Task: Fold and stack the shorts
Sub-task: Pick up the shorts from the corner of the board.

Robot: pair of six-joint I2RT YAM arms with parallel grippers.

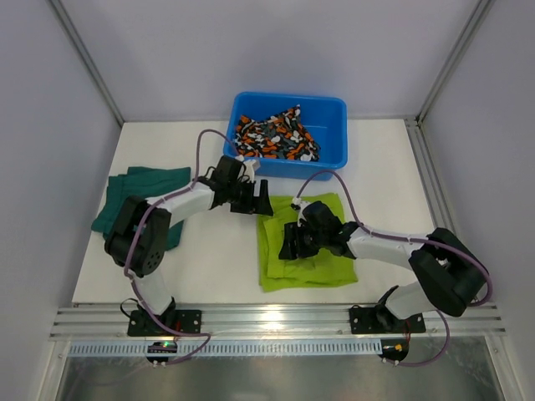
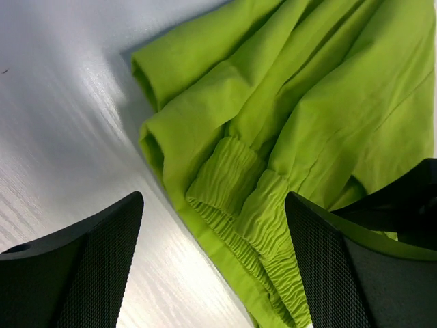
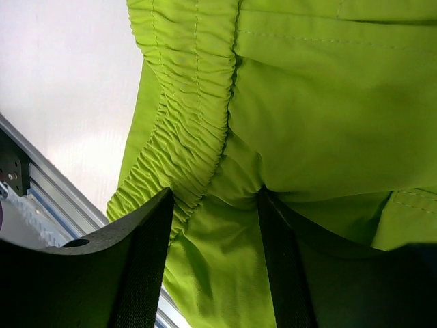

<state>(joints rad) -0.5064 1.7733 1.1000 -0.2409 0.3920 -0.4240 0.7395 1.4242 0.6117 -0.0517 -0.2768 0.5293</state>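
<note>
Fingers [image 2: 82, 266] of L gripper [image 2: 213, 205] wide apart over lime shorts [image 2: 307, 102] edge; R gripper [image 3: 215, 195] on them, grip unclear.

Table [image 1: 209, 267]: tub [image 1: 330, 154], lime shorts [image 1: 322, 269], maybe-teal shorts [image 1: 146, 180]

I see my right end effector [image 3: 215, 201] with its fingers spread over the lime-green shorts [image 3: 328, 102], cloth lying between them. The gathered elastic waistband [image 3: 188, 102] runs alongside the white tabletop [image 3: 61, 89].
</note>
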